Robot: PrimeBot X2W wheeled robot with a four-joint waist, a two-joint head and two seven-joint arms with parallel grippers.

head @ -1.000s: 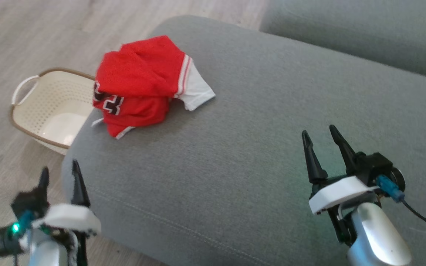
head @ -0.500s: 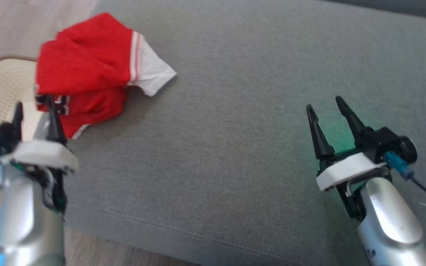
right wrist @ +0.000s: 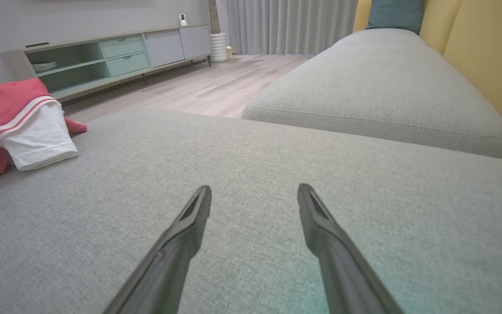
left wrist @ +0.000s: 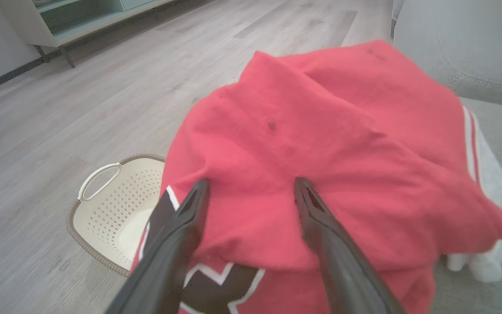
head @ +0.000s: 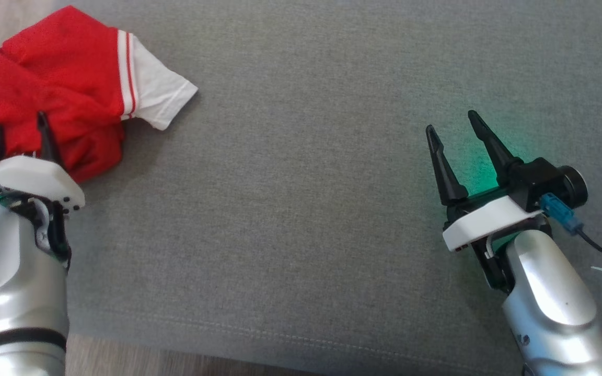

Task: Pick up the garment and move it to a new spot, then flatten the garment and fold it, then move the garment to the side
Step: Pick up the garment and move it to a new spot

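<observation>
head view: red garment (head: 55, 78) lies far left on the sofa cushion (head: 301, 209), left hand (head: 20, 122) spread wide at its near edge; left wrist: fingers (left wrist: 177, 235) straddle a fold, likely to pinch it; right wrist: right hand (right wrist: 254, 187) released, waiting over bare cushion.

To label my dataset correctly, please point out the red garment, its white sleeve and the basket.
red garment (head: 55, 89), head view, on the red body cloth.
white sleeve (head: 157, 102), head view, middle of the sleeve.
basket (left wrist: 116, 205), left wrist view, on its perforated wall.
</observation>
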